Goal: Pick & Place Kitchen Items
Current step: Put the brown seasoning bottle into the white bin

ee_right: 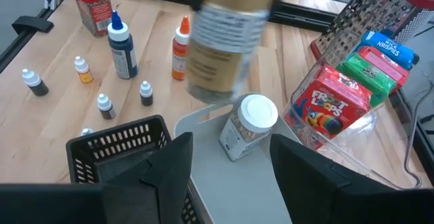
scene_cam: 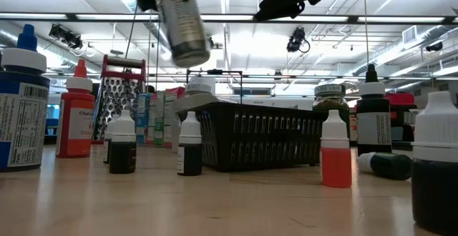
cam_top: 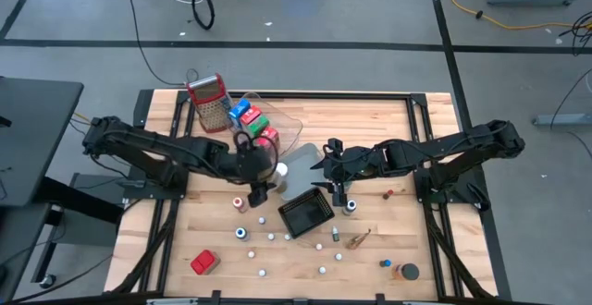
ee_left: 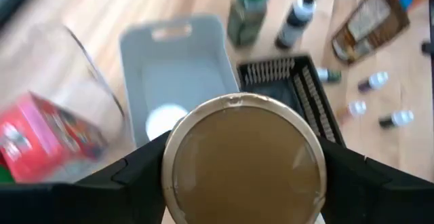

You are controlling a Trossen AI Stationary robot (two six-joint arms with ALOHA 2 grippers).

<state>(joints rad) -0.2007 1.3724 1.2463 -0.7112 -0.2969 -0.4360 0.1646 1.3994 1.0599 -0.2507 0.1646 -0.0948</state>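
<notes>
The left gripper (cam_top: 260,169) is clamped on a jar with a gold lid (ee_left: 243,157) and holds it in the air above the grey tray (ee_right: 254,187), where a white-capped jar (ee_right: 247,127) already lies, so the step in hand seems to be the placing. The next move probably calls for letting go of the jar right away, while it is still in the air. The right gripper (cam_top: 339,177) waits with its fingers apart, holding nothing, just right of the grey tray and above the black basket (cam_top: 306,217).

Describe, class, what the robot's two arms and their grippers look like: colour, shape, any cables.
Both arms are black and jointed, built of slim segments. The left gripper shows two broad, matte black, angular fingers; the right gripper has the same dark wedge-shaped fingers. No markings are visible, and black cables can be made out on them.
</notes>
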